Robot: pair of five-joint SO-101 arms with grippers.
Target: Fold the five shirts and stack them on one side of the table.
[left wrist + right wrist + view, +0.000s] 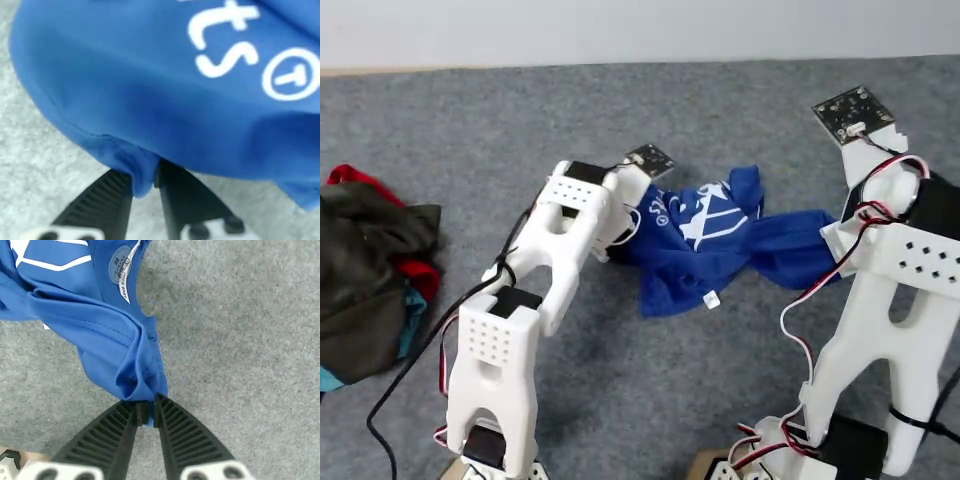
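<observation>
We see the blue shirt (720, 240) lying crumpled on the grey felt (620, 120) of the table, just off the middle of the high view toward two o'clock, stretched loosely between the two arms. Its white print (705, 215) faces up on the nine o'clock half, and a small white tag (712, 299) hangs off the edge nearest six o'clock. The left arm (540, 290) comes up from seven o'clock and meets the shirt at its nine o'clock end. In its wrist view the left gripper (145, 180) has its black jaws nearly together with a fold of the blue hem pinched between them, and the cloth and its white lettering hang close over the camera. The right arm (890, 300) stands at four o'clock and meets the shirt's three o'clock end. We see the right gripper (146, 407) clamped in the same way, its ridged jaws closed on a bunched edge of blue fabric, with the neck label (122, 267) showing farther along the cloth and grey felt beneath. A pile of other shirts (365, 280), dark olive over red and teal, sits unfolded at the nine o'clock edge of the table, well apart from the blue one.
</observation>
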